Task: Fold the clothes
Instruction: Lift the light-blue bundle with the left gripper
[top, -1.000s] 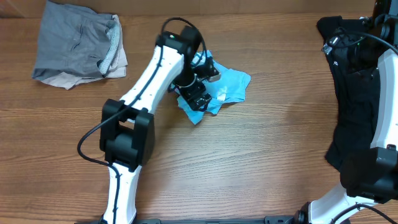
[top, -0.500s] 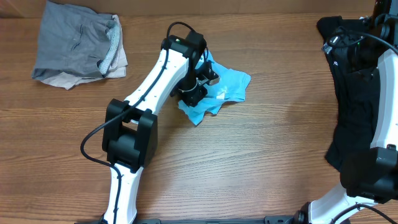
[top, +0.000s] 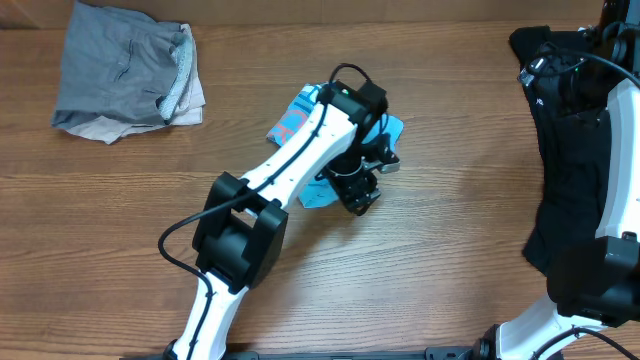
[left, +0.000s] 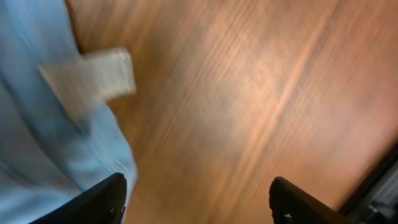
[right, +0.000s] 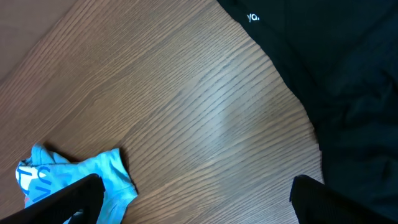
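One blue T-shirt, left end effector open beside it

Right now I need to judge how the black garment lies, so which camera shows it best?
Overhead: the black garment sprawls full-length at the right, partly under the right arm. Right wrist shows only a close patch with white lettering; left wrist shows none.

My L arm runs from its base up across the blue T-shirt, w/ the wrist folded back toward me. L gripper points down at the shirt's near-right edge, jaws wide apart, nothing btwn them. R arm stands well right of the shirt. R gripper is spread wide, empty.
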